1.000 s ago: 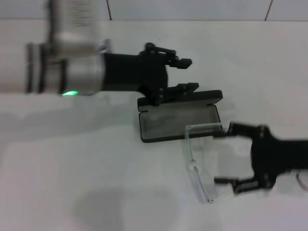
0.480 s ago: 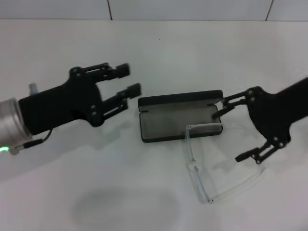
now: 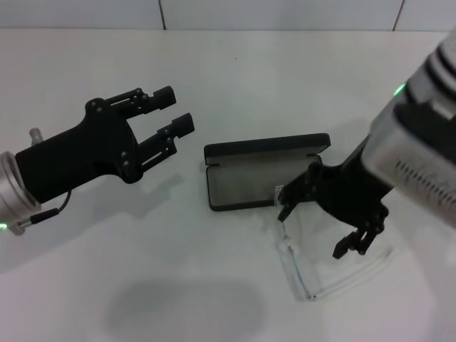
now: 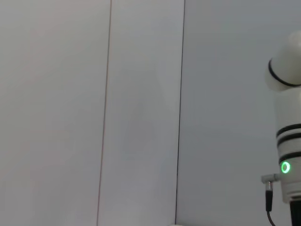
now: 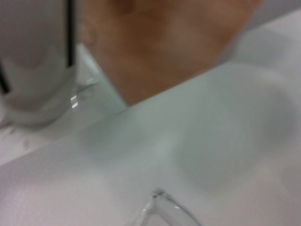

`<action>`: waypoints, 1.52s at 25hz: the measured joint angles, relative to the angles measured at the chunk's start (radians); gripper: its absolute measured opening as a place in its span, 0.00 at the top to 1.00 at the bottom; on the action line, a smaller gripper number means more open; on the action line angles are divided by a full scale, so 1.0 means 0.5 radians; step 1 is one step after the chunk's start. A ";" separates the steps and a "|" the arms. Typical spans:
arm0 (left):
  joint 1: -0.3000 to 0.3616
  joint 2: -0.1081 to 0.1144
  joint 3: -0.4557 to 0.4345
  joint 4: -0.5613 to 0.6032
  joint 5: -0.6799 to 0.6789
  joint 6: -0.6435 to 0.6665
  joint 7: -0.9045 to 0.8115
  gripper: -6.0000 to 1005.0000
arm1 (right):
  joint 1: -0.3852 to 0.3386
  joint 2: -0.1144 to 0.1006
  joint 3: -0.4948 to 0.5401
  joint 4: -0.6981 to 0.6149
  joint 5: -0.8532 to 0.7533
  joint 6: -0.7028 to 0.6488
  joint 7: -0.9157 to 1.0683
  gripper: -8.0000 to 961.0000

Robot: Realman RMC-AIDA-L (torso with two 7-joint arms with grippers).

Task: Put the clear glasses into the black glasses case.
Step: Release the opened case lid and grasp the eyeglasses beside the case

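Clear plastic wraparound glasses (image 3: 299, 274) lay outside the open black hinged case (image 3: 265, 174), unpacked. Right gripper (image 3: 317, 224), fingers apart, hung over them; left gripper (image 3: 173, 121), fingers apart, hovered left.

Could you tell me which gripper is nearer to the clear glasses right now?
The right. The right gripper is open directly over the clear glasses, beside the black glasses case. The left gripper is open too, well off on the case's far side.

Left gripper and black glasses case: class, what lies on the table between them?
Nothing: in the head view only bare white table separates the left gripper, open, from the black glasses case.
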 joint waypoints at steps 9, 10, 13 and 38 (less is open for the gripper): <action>0.000 0.001 -0.002 -0.078 -0.017 0.000 0.071 0.52 | 0.100 0.016 -0.280 0.049 -0.152 0.147 -0.019 0.09; -0.001 0.002 -0.003 -0.083 -0.017 0.000 0.077 0.52 | 0.102 0.017 -0.300 0.049 -0.153 0.158 -0.019 0.09; -0.002 0.003 -0.006 -0.084 -0.017 0.000 0.080 0.52 | 0.117 0.019 -0.406 0.051 -0.160 0.227 -0.018 0.10; -0.005 0.020 -0.007 -0.093 0.003 0.002 0.083 0.51 | 0.202 0.019 -0.973 0.171 -0.149 0.670 0.165 0.27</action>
